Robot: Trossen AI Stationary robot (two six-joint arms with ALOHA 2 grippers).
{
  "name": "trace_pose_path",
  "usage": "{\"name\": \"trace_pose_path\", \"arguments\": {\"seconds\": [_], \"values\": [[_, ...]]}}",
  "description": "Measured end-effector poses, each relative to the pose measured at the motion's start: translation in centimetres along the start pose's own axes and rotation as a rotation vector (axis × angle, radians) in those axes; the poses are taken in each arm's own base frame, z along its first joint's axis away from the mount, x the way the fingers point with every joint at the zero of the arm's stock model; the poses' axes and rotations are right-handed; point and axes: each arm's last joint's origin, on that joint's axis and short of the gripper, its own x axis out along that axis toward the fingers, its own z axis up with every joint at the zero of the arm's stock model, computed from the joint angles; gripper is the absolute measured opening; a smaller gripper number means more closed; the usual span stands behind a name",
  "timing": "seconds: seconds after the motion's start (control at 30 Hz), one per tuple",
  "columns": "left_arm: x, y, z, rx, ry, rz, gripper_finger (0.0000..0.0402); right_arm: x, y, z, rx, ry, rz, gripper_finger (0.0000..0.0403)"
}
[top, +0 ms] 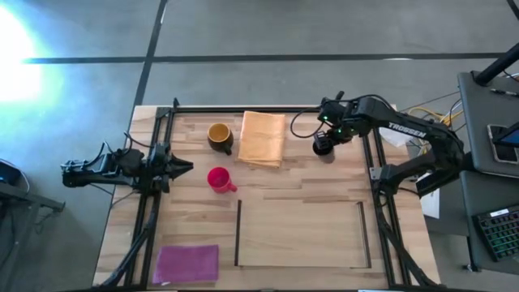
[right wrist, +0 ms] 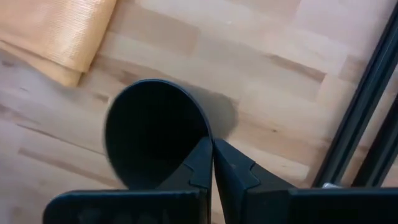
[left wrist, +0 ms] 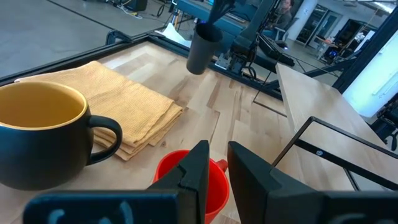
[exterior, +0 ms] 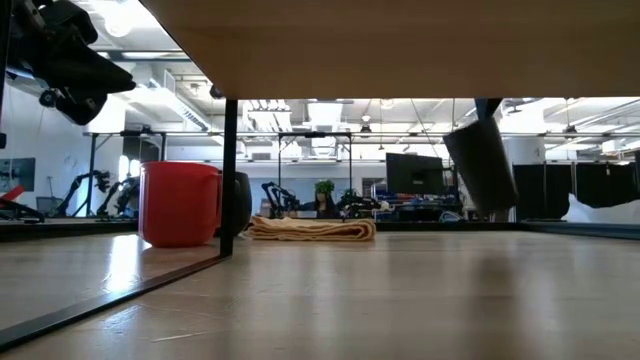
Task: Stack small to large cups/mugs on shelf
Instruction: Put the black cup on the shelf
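Observation:
My right gripper (right wrist: 212,149) is shut on the black mug (top: 324,146), which hangs above the far right of the table, right of the orange cloth. In the low view the black mug (exterior: 480,170) hangs tilted, off the wood. The pink-red mug (top: 219,179) stands upright on its base on the table left of centre. The dark mug with yellow inside (top: 219,135) stands upright beyond it. The shelf (top: 300,235), pale wood edged by dark strips, lies near the front with nothing on it. My left gripper (left wrist: 217,163) waits at the left edge, narrowly open with nothing between its fingers. My right gripper pinches the black mug's rim wall (right wrist: 209,132) with one finger inside the mug and one outside. The fingers come from above, pointing down. The mug hangs below them, tilted and lifted clear of the table.
A folded orange cloth (top: 263,138) lies at the far middle, between the yellow-lined mug and the held mug. A magenta cloth (top: 186,264) lies at the near left corner. Dark frame rails (top: 377,174) run along the table's left and right sides.

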Motion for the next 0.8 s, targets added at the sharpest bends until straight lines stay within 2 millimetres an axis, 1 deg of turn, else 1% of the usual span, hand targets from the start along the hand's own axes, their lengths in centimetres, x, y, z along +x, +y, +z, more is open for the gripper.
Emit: {"name": "trace_pose_path", "arguments": {"seconds": [0.17, 0.23, 0.33, 0.57, 0.63, 0.7, 0.8], "values": [[0.0, 0.0, 0.0, 0.000, 0.000, 0.000, 0.0045, -0.9, -0.4, -0.6, 0.012, 0.012, 0.052, 0.0008], [0.0, 0.0, 0.0, 0.000, 0.000, 0.000, 0.0045, -1.7, -0.4, -1.0, 0.019, 0.022, 0.094, 0.0008], [0.0, 0.0, 0.0, 0.000, 0.000, 0.000, 0.0045, -3.7, -0.4, -1.9, 0.020, 0.020, 0.138, 0.0007], [0.0, 0.0, 0.0, 0.000, -0.001, -0.001, 0.0045, -9.3, -0.7, -4.4, 0.028, 0.013, 0.218, 0.0007], [0.0, 0.0, 0.0, 0.000, 0.000, 0.000, 0.0045, -10.3, -0.7, -5.0, 0.034, -0.009, 0.218, 0.0007], [0.0, 0.0, 0.0, 0.000, 0.000, 0.000, 0.0045, -10.5, -0.4, -5.3, 0.031, -0.032, 0.218, 0.0007], [0.0, 0.0, 0.0, 0.000, 0.000, 0.000, 0.0045, -9.7, 0.0, -5.1, 0.030, -0.059, 0.160, 0.0008]]}}
